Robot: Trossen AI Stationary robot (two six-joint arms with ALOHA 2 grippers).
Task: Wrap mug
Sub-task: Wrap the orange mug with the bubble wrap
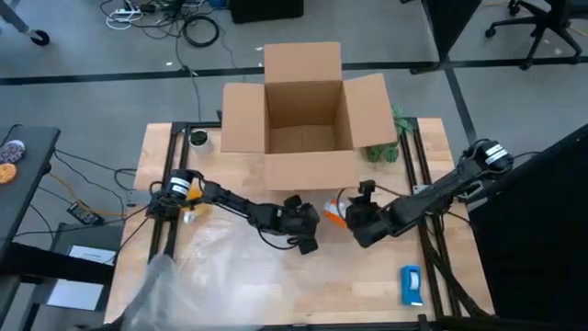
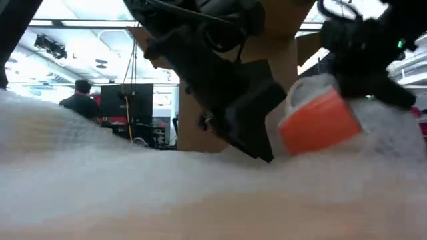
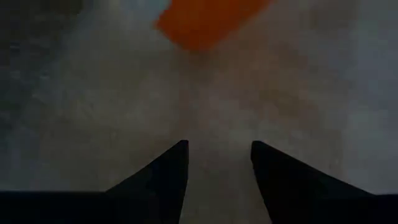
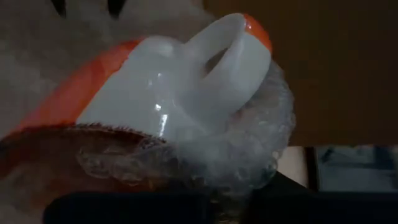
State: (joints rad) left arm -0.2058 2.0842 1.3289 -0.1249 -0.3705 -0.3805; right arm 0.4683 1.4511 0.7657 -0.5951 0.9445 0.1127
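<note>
The mug point(image 2: 319, 123) lies tipped on the bubble wrap point(image 2: 133, 180) near the table's middle, in front of the cardboard box point(image 1: 303, 115), with wrap over only part of it — most wrapping seems left to do. The right gripper point(image 1: 354, 221) is at the mug, its grip hidden; the left gripper point(image 3: 217, 168) hovers just beside, fingers apart and empty
</note>
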